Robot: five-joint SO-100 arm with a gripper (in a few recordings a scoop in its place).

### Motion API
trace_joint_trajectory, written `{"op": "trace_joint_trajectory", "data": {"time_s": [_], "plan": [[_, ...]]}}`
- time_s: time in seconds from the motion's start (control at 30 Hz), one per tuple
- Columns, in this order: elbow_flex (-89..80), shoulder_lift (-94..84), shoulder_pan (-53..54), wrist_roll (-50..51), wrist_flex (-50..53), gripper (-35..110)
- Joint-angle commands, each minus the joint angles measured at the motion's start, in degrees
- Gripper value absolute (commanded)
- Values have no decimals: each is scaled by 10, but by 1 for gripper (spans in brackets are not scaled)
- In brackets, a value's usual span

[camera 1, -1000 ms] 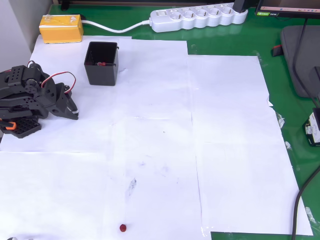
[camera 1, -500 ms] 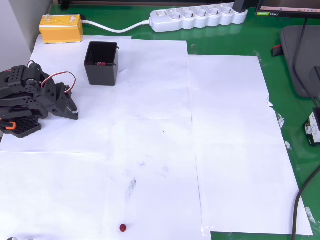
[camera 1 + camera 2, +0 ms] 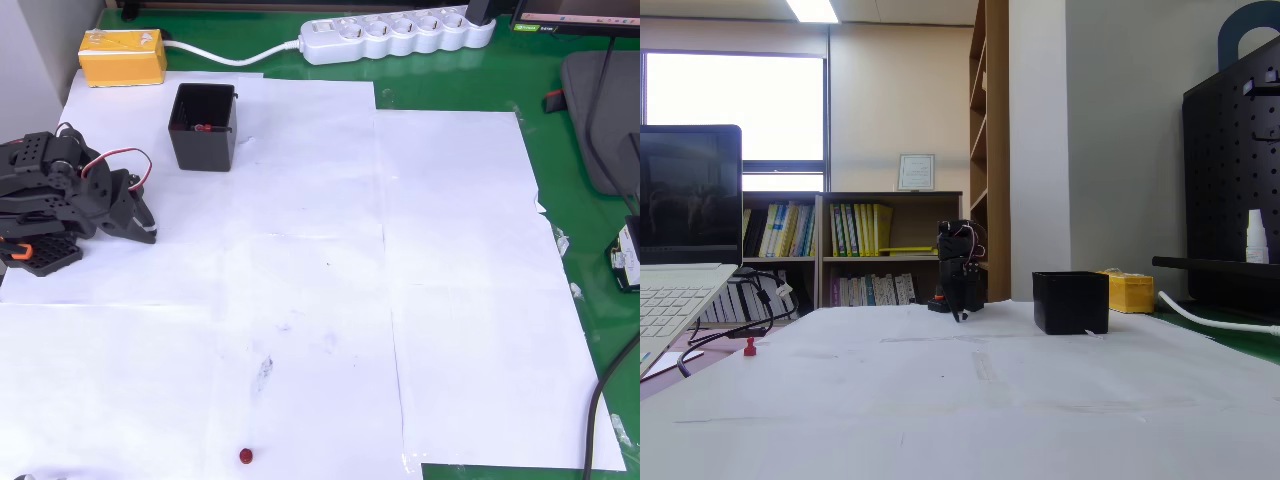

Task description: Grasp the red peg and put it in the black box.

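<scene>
While the black arm sits folded at the left edge of the overhead view, its gripper [image 3: 148, 228] points toward the middle of the white paper [image 3: 450, 300] with the fingers drawn together to a narrow tip, nothing between them. In the fixed view the gripper [image 3: 958, 312] hangs tip-down just above the paper, seen end on. An orange plastic part [image 3: 22, 251] shows on the arm's base.

Just above the gripper in the overhead view stands the black box [image 3: 204, 128], upright and open-topped, with a small reddish thing on its floor. In the fixed view the black box [image 3: 1070, 302] is right of the arm. Beyond it lies a yellow block [image 3: 123, 57], and a white power strip [image 3: 398, 36] with its cable runs along the top of the green mat [image 3: 590, 250].

The red peg [image 3: 246, 456] lies alone on the paper near the bottom edge of the overhead view, well apart from both gripper and box, with bare paper between. In the fixed view the red peg [image 3: 750, 347] sits far left, near a laptop [image 3: 680, 270] and some dark cables.

No writing can be read.
</scene>
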State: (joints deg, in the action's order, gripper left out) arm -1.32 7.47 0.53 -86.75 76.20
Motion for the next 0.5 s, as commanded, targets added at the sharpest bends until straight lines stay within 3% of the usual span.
{"op": "trace_joint_trajectory", "data": {"time_s": [0.0,0.33,0.4,0.47], "plan": [[47,57,-11,-1,53,0],[48,49,-12,-4,37,4],[48,19,-10,-62,25,3],[48,-23,12,-113,-58,0]]}}
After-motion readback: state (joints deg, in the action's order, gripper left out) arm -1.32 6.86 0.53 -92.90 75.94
